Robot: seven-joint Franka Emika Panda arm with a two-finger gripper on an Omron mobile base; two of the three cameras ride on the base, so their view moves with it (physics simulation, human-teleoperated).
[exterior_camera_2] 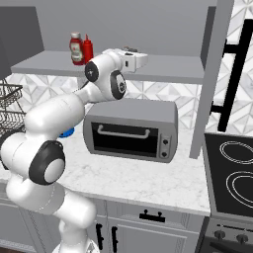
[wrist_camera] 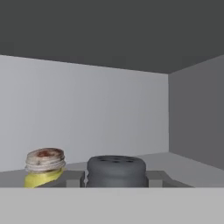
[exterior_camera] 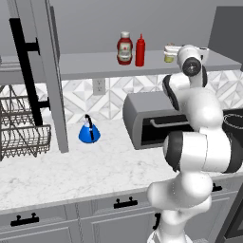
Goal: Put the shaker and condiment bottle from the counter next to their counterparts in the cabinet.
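In the hand view my gripper (wrist_camera: 116,178) is shut on the shaker (wrist_camera: 116,169); its dark grey perforated cap sits between the two fingertips (wrist_camera: 74,178). The yellow shaker (wrist_camera: 43,168) with a light cap stands just left of it on the cabinet shelf (wrist_camera: 183,164). From the left base view the hand reaches over the shelf (exterior_camera: 95,64) beside the yellow shaker (exterior_camera: 169,54). The slim red condiment bottle (exterior_camera: 140,50) stands upright right next to the wide ketchup bottle (exterior_camera: 125,47). Both bottles (exterior_camera_2: 88,48) also appear in the right base view.
A grey toaster oven (exterior_camera: 147,118) sits on the marbled counter (exterior_camera: 95,166) under the shelf. A blue kettle (exterior_camera: 89,132) and a wire dish rack (exterior_camera: 19,128) stand to the left. The cabinet door (exterior_camera: 52,71) hangs open. A black stove (exterior_camera_2: 232,173) lies at the right.
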